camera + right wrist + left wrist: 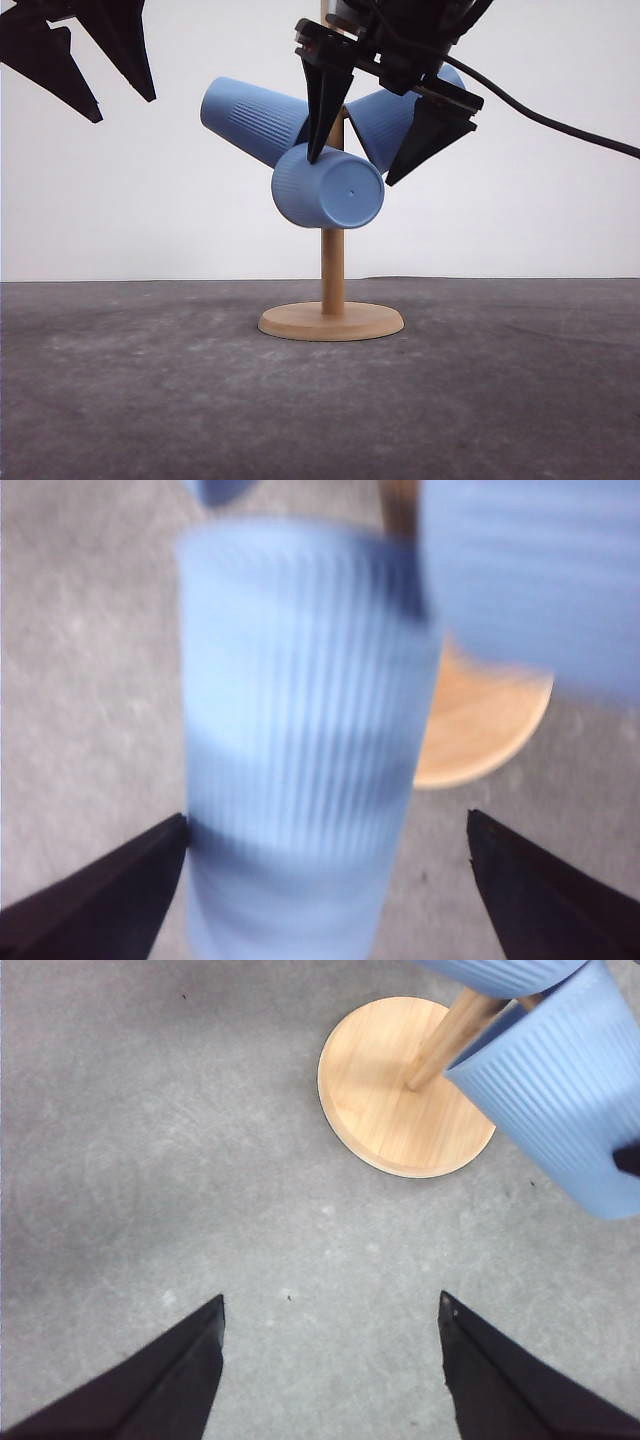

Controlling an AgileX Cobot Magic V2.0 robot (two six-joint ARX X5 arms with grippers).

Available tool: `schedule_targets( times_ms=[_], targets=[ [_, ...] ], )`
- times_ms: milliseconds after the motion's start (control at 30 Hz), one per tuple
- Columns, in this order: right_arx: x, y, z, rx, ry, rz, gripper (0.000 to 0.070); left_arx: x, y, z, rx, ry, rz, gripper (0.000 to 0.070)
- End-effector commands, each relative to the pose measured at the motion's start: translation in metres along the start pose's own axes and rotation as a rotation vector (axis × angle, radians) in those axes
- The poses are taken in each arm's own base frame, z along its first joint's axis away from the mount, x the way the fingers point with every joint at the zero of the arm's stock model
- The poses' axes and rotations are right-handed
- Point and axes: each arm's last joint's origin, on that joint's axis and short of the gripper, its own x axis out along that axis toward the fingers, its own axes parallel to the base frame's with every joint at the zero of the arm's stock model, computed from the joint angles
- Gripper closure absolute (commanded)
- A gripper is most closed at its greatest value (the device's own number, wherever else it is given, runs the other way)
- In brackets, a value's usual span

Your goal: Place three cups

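Right tool (362, 172) is spread wide around the front matte blue ribbed cup (328, 187), not clamping it; all three cups hang on the wooden peg stand (331, 320). I judge I should back straight off without nudging it. Left tool (125, 108), also apart, hangs clear; grey desk (150, 400) gives room.

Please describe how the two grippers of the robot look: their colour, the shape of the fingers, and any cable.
Both grippers are matte black. The left gripper has flat, wedge-shaped fingers that taper to sharp points. The right gripper has the same pointed triangular fingers below a dark, blocky body. A black cable runs from that body toward the right.
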Motion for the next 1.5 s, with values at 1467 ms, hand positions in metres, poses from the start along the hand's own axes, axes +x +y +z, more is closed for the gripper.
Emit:
schedule_targets(
  times_ms=[1467],
  targets=[
    [-0.180, -0.026, -0.030, -0.098, -0.317, -0.188, 0.0139, -0.028, 0.002, -0.012, 0.026, 0.045, 0.065, 0.0305]
  ],
)
